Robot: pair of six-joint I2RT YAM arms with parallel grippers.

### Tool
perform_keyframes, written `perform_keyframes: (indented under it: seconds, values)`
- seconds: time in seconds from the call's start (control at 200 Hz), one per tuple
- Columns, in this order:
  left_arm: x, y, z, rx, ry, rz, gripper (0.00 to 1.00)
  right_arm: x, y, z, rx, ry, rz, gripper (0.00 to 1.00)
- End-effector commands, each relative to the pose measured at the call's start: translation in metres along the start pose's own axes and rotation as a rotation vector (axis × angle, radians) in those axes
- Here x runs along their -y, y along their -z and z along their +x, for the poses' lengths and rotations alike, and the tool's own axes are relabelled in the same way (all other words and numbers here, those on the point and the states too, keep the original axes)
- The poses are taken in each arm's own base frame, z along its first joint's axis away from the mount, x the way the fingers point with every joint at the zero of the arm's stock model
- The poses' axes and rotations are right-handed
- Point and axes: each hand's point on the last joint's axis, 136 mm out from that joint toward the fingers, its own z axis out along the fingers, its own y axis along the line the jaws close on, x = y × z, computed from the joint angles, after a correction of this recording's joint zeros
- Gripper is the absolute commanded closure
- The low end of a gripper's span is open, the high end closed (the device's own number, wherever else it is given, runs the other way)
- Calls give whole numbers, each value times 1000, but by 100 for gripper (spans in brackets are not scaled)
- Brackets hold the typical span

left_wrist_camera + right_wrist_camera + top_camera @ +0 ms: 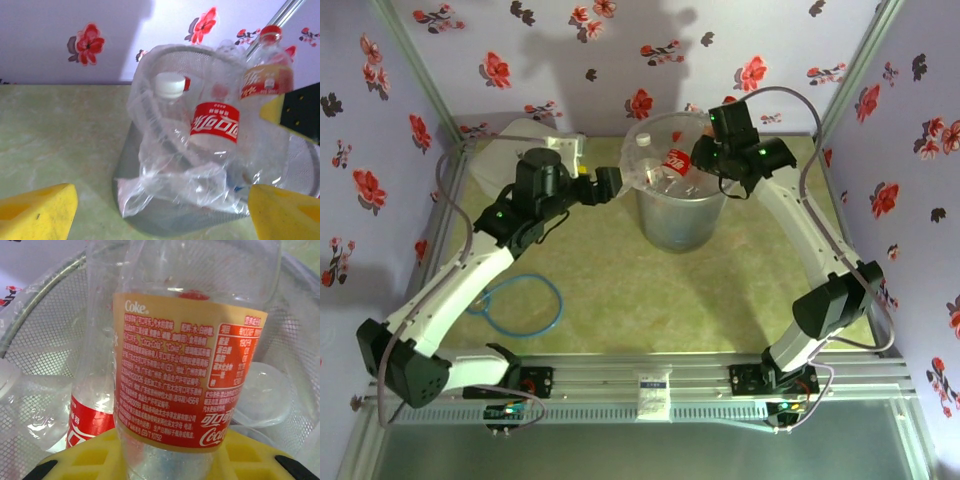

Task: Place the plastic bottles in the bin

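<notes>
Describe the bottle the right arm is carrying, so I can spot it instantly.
Find the mesh bin at the middle back of the table. Over its right rim, the right gripper clamps one clear bottle upright. Its tan-over-red label and red cap set it apart from the plain red-labelled bottle lying inside.

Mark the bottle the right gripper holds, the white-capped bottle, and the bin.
Held bottle [185,375]: right wrist view, on its label.
White-capped bottle [169,85]: left wrist view, on its cap.
Bin [680,225]: top external view, on its outer wall.
</notes>
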Motion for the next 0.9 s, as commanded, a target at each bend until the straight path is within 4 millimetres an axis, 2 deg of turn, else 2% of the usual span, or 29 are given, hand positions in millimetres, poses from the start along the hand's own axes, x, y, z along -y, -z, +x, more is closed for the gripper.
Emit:
perform_keyframes:
  seconds: [0.0, 0.195, 0.3, 0.435, 0.635, 0.69, 0.73, 0.895]
  values:
    - [9, -9, -20, 41, -8, 35, 12, -4, -12, 21, -104, 31, -28, 68]
    - [5, -31, -24, 34, -26, 6, 11, -4, -33, 56, -214, -72, -67, 67]
    - [-6, -40, -23, 28, -20, -42, 11, -21, -39, 71, -262, -94, -139, 67]
    - [-13, -41, -24, 30, -18, -74, 11, -38, -39, 82, -303, -88, -188, 67]
    - [-33, -32, -23, 43, 2, -135, 10, -65, -36, 116, -403, -66, -260, 66]
    - [-38, -28, -24, 50, 6, -149, 10, -66, -33, 116, -403, -49, -260, 61]
    - [-40, -26, -25, 54, 6, -155, 10, -63, -29, 112, -388, -28, -244, 53]
    - [-47, -16, -30, 77, 12, -169, 10, -63, 4, 75, -262, 99, -207, 20]
